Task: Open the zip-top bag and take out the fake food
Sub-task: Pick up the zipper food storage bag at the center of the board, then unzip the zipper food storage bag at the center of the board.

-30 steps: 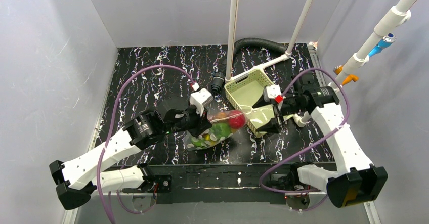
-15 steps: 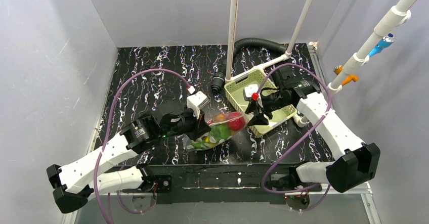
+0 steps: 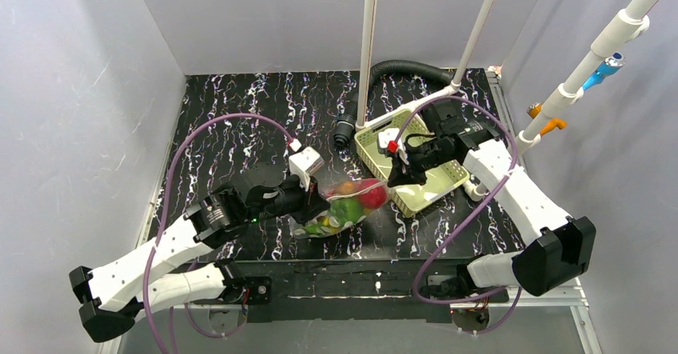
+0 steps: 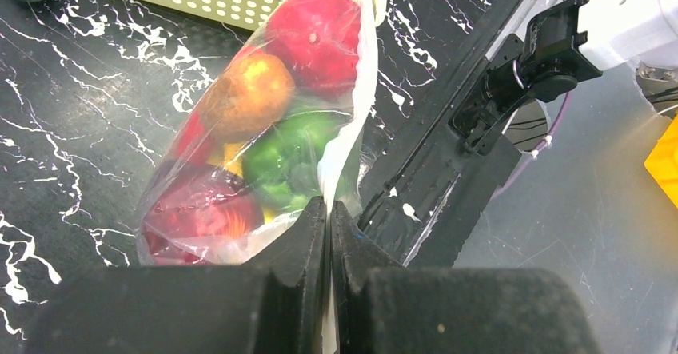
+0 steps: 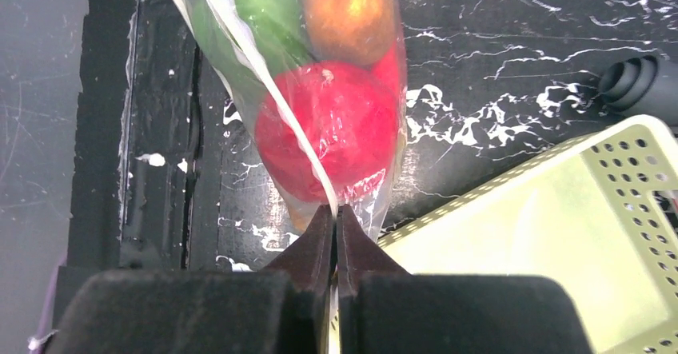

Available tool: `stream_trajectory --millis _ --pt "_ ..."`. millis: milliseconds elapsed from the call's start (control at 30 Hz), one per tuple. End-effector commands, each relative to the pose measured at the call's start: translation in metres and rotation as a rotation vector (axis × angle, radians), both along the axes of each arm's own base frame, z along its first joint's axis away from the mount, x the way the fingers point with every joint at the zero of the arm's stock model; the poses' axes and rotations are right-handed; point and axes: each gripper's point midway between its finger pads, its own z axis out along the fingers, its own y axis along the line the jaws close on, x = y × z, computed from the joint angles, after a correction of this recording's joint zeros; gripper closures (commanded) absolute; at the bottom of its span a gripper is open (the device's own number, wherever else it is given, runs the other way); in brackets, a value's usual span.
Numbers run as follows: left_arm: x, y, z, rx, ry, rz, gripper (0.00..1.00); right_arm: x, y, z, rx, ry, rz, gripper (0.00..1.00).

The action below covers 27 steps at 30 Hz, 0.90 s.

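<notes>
Two grippers pinch the zip-top bag [image 3: 349, 204] from opposite ends, and it is stretched between them near the front middle of the table [image 3: 240, 122]. The table's front edge runs just beside the bag on the near side. On the right the green basket [image 3: 368, 148] crowds in, its near corner close to the bag's end. Two white poles [image 3: 369, 42] and a black hose [image 3: 404, 68] stand behind the basket. Grey walls close the left, back and right sides. The widest room for moving lies over the table to the left of the bag and behind it.

The left gripper [image 4: 329, 210] has its jaws pressed together on the white edge strip of the bag [image 4: 264, 130], at the end nearer the left arm. The right gripper [image 5: 335, 214] is likewise clamped tight on the thin plastic edge at the other end, next to the basket [image 5: 560, 234].

The fake food [image 4: 316, 30] is all inside the bag. A red round piece [image 5: 344, 122] sits at the right gripper's end, with an orange-brown one beside it. Green pieces [image 4: 288, 158] fill the middle, and another red piece lies toward the left gripper. Whether the bag's underside touches the table I cannot tell.
</notes>
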Motion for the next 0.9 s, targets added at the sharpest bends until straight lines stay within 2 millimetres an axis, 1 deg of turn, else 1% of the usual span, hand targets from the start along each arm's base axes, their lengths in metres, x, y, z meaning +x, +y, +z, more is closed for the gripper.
stream_trajectory --millis 0,33,67,133,167,233,267,300,400,500,600,700,767,867 --pt "0.003 0.009 0.002 -0.009 -0.024 0.039 1.0 -0.007 0.005 0.046 0.054 0.004 -0.021 0.99" --pt "0.005 0.012 -0.001 0.004 -0.023 0.056 0.94 -0.01 0.004 0.052 0.061 0.0 -0.023 0.99" --pt "0.005 0.015 -0.003 0.013 -0.02 0.064 0.86 -0.013 0.004 0.059 0.076 -0.01 -0.027 0.99" --pt "0.009 0.024 -0.005 0.031 -0.036 0.109 0.58 -0.018 0.004 0.067 0.101 -0.02 -0.041 0.99" --pt "0.01 0.026 -0.002 0.025 -0.045 0.118 0.44 -0.02 0.003 0.071 0.109 -0.024 -0.045 0.99" --pt "0.009 0.03 0.006 0.003 -0.072 0.118 0.22 -0.022 0.002 0.074 0.116 -0.02 -0.056 0.99" --pt "0.008 0.032 0.011 -0.012 -0.088 0.118 0.07 -0.023 0.002 0.074 0.116 -0.017 -0.06 0.99" --pt "0.007 0.034 0.017 -0.029 -0.105 0.116 0.02 -0.024 0.001 0.074 0.113 -0.012 -0.065 0.99" --pt "0.003 0.038 0.033 -0.077 -0.151 0.101 0.02 -0.029 0.0 0.069 0.105 0.024 -0.071 0.99" --pt "-0.001 0.035 0.043 -0.106 -0.187 0.056 0.02 -0.034 0.001 0.066 0.113 0.071 -0.083 0.99" --pt "-0.014 0.018 0.05 -0.146 -0.211 -0.077 0.02 -0.035 0.004 0.065 0.13 0.112 -0.093 0.99" --pt "-0.022 0.0 0.057 -0.186 -0.274 -0.203 0.02 -0.033 0.007 0.062 0.129 0.139 -0.102 0.99" --pt "-0.02 -0.009 0.06 -0.198 -0.333 -0.251 0.02 -0.032 0.008 0.062 0.127 0.157 -0.105 0.99" --pt "-0.011 -0.017 0.065 -0.183 -0.381 -0.256 0.02 -0.033 0.011 0.064 0.137 0.172 -0.098 0.99"
